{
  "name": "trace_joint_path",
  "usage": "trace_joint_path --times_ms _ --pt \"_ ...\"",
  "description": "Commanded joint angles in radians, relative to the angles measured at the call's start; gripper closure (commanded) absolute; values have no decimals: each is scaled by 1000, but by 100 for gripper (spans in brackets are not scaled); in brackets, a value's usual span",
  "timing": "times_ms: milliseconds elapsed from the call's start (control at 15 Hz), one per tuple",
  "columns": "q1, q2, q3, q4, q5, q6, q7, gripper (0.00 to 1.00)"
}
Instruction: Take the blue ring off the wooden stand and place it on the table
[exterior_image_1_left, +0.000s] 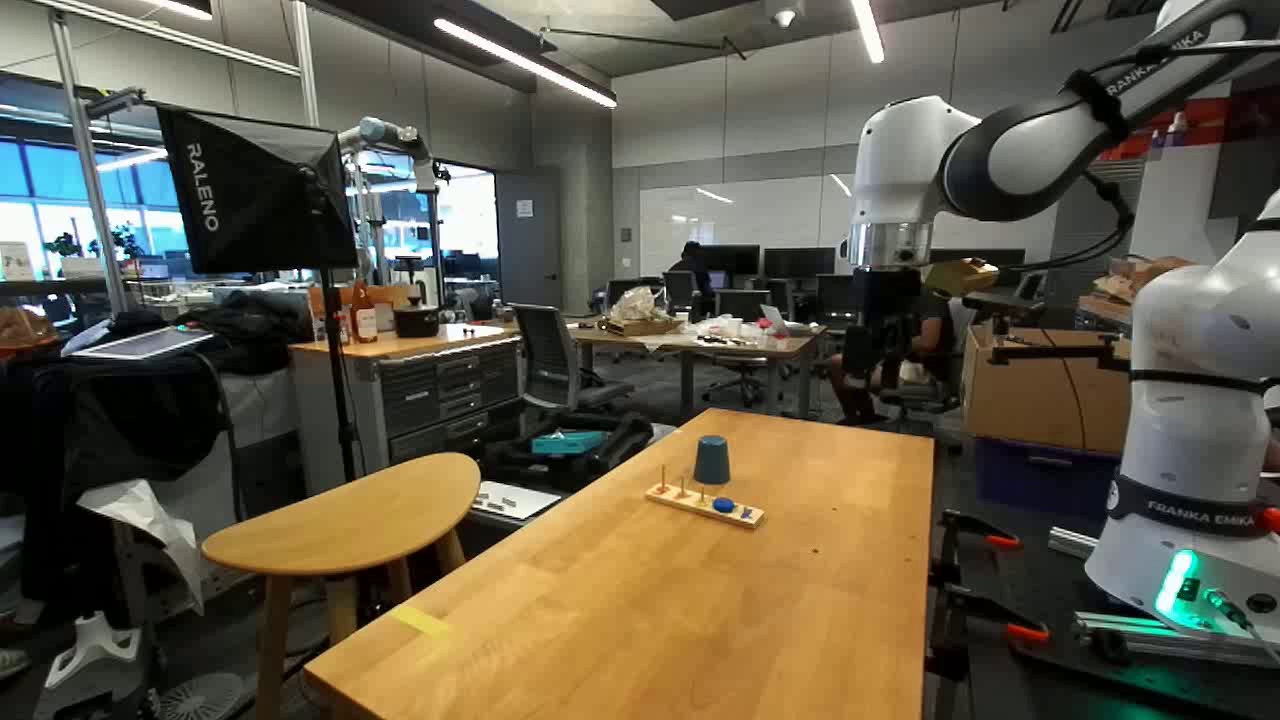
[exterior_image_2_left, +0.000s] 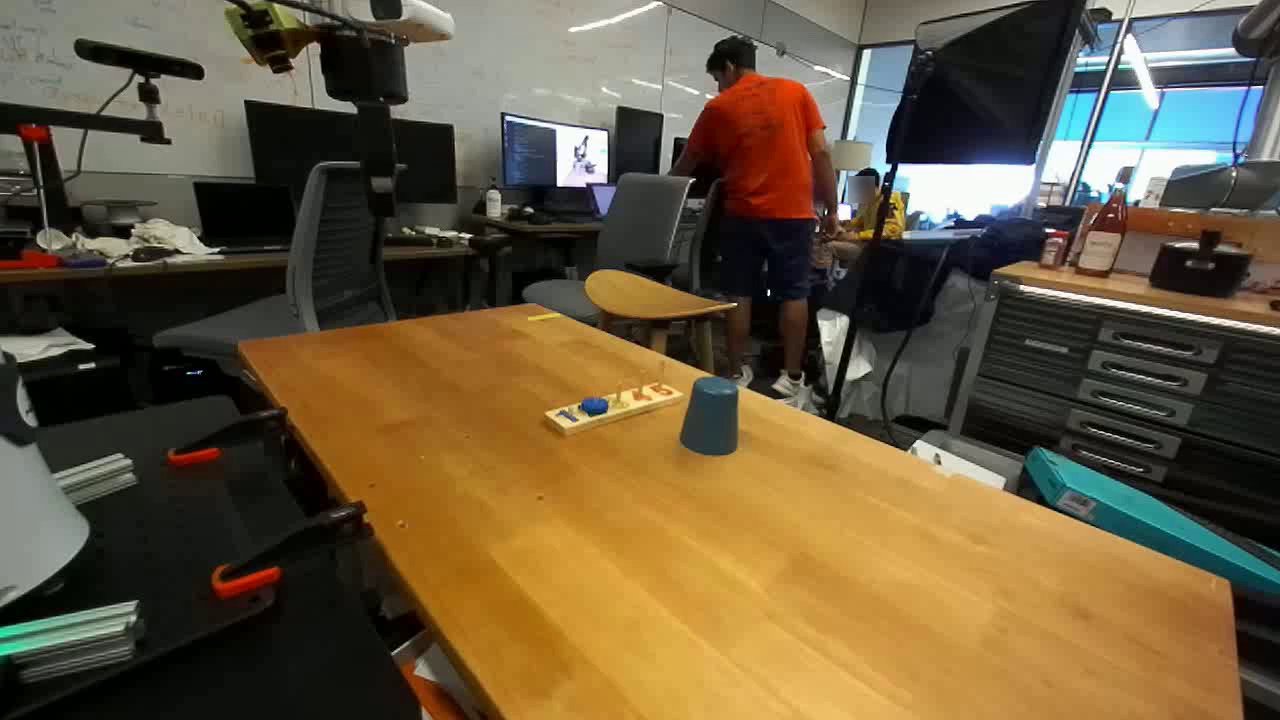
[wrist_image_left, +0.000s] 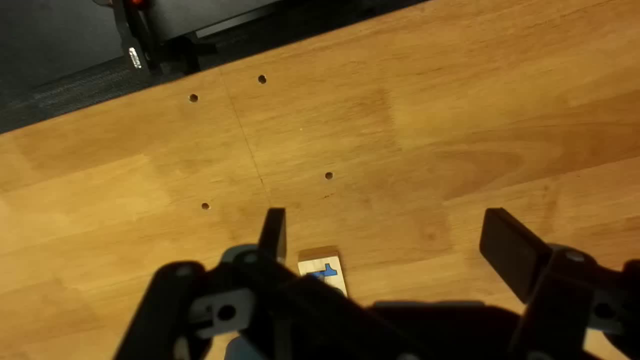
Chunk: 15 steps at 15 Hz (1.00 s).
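One blue ring (exterior_image_1_left: 723, 505) is lying on the wooden stand (exterior_image_2_left: 626, 411), near the end bearing a blue numeral 1 (wrist_image_left: 329, 270), while thin pegs (exterior_image_1_left: 663, 478) are rising farther along. The stand is resting on the table (exterior_image_1_left: 700, 610), just beside a grey-blue cup (exterior_image_2_left: 709, 418) that is standing narrow end up. The gripper (wrist_image_left: 393, 242) is hanging above the table, its fingers (wrist_image_left: 512, 252) standing wide apart in the wrist view.

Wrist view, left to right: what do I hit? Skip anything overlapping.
Black clamp → one fingertip → exposed end of the wooden stand → opposite fingertip.
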Motion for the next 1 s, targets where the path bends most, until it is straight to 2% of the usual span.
trace_joint_path --times_ms 0,267,467,667,933 --pt "11 1 -12 1 -9 -2 6 0" --pt "11 1 -12 1 -9 -2 6 0" --pt "-32 74 -64 35 -35 53 -52 0" --pt "-102 209 -159 114 -79 127 -138 0" --pt "-139 432 -264 257 -99 206 -264 0"
